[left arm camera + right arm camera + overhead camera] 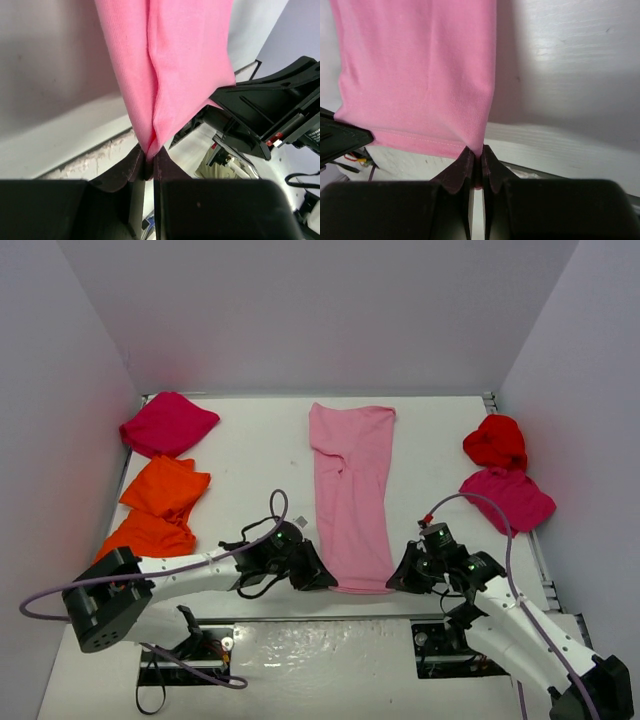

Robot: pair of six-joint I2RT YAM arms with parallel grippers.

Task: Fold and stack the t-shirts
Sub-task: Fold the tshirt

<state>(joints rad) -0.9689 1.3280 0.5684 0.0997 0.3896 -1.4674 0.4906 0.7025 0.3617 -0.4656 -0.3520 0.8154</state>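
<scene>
Grippers: 2. L gripper pinched shut on near-L hem corner of pink t-shirt; R gripper pinched shut on near-R corner.
Pink t-shirt: 1 pc, table centre, long narrow strip running near to far.
Orange t-shirts: 2 pcs, L side, crumpled, touching.
Magenta t-shirts: 2 pcs, one R side, one far-L corner.
Red t-shirt: 1 pc, R side, touching the magenta one's far edge.
Table: white, flat.
Walls: pale grey, 3 sides.
</scene>
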